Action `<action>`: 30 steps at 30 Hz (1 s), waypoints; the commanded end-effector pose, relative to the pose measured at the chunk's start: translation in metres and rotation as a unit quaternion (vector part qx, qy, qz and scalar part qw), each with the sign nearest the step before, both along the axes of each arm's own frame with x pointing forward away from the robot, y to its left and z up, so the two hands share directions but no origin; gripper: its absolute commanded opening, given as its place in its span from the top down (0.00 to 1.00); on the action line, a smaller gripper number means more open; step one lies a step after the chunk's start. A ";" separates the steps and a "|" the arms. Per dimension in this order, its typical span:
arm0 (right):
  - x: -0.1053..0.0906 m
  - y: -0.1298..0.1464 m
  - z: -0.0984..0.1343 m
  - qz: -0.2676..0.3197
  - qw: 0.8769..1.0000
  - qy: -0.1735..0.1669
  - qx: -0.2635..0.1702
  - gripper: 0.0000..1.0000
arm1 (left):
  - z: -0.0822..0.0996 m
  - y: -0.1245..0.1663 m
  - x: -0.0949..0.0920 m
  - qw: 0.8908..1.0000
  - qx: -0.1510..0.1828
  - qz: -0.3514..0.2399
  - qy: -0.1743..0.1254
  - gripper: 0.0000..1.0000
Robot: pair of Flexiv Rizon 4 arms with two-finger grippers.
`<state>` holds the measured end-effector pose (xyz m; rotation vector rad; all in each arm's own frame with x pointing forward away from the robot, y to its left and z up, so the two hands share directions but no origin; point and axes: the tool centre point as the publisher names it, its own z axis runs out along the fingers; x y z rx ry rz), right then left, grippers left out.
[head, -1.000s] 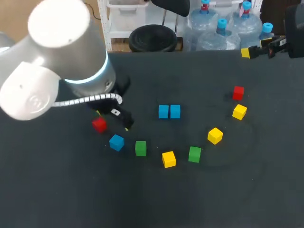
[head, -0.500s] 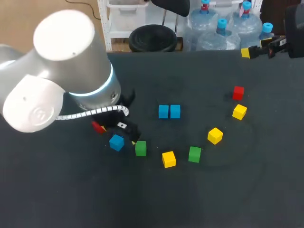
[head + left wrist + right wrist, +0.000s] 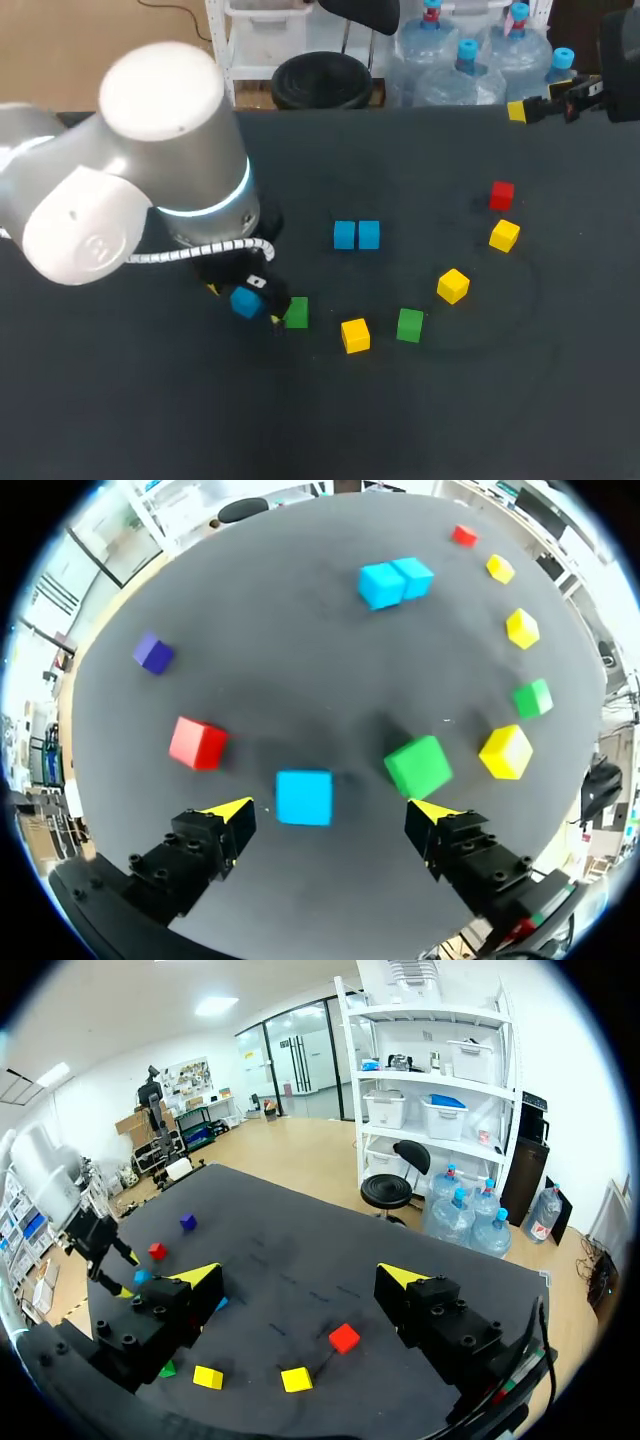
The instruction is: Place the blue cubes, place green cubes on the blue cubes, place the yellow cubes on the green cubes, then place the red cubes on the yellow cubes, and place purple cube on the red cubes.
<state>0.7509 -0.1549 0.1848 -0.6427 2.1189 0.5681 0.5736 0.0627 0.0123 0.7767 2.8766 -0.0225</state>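
A loose blue cube [image 3: 304, 797] lies between the fingers of my left gripper [image 3: 333, 810], which is open and not touching it. In the head view that gripper [image 3: 244, 304] straddles the same blue cube [image 3: 245, 300], with a green cube [image 3: 296, 312] just to its right. Two blue cubes [image 3: 357, 235] sit side by side mid-table. A red cube [image 3: 198, 743] and a purple cube [image 3: 153, 653] lie beyond the left finger; my arm hides both in the head view. My right gripper [image 3: 545, 105] hangs open and empty over the far right edge.
A yellow cube [image 3: 355, 335], a green cube [image 3: 410, 324] and two more yellow cubes [image 3: 453, 286] [image 3: 504, 236] curve toward a red cube [image 3: 502, 195] at the right. My bulky left arm [image 3: 150, 190] covers the table's left side.
My left arm has swung right and toward the front, carrying its open gripper from beside the red cube to around the loose blue cube. The red cube is now hidden. The right arm has not moved.
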 end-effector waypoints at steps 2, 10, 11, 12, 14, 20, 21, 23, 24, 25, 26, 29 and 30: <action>0.000 0.000 0.000 0.000 1.000 0.000 0.000 0.00 | -0.002 0.013 0.011 1.000 -0.005 0.004 -0.008 0.08; 0.000 0.000 0.000 0.000 1.000 0.000 0.000 0.00 | -0.008 0.016 0.015 1.000 -0.008 -0.017 -0.011 0.16; 0.000 0.000 0.000 0.000 1.000 0.000 0.000 0.00 | -0.008 0.014 0.015 1.000 -0.012 -0.024 -0.011 0.22; 0.000 0.000 0.000 0.000 1.000 0.000 0.000 0.00 | -0.009 0.012 0.015 0.999 -0.016 -0.030 -0.011 0.29; 0.000 0.000 0.000 0.000 1.000 0.000 0.000 0.00 | -0.008 0.010 0.015 0.999 -0.017 -0.038 -0.011 0.45; 0.000 0.000 0.000 0.000 1.000 0.000 0.000 0.00 | -0.010 0.007 0.015 0.998 -0.014 -0.055 -0.008 0.66; 0.000 0.000 0.000 0.000 1.000 0.000 0.000 0.00 | -0.010 0.007 0.016 0.998 -0.013 -0.056 -0.007 0.71; 0.000 0.000 0.000 0.000 1.000 0.000 0.000 0.00 | -0.010 0.008 0.016 0.998 -0.010 -0.060 -0.006 0.98; 0.000 0.000 0.000 0.000 1.000 0.000 0.000 0.00 | -0.010 0.008 0.016 0.998 -0.009 -0.063 -0.006 1.00; 0.000 0.000 0.000 0.000 1.000 0.000 0.000 0.00 | -0.010 0.008 0.017 0.998 -0.007 -0.066 -0.007 1.00; 0.000 0.000 0.000 0.000 1.000 0.000 0.000 0.00 | -0.009 0.008 0.018 0.997 -0.005 -0.071 -0.009 1.00; 0.000 0.000 0.000 0.000 1.000 0.000 0.000 0.00 | -0.003 0.008 0.021 0.996 -0.003 -0.089 -0.012 1.00; 0.000 0.000 0.000 0.000 1.000 0.000 0.000 0.00 | 0.001 0.008 0.023 0.995 -0.005 -0.101 -0.014 1.00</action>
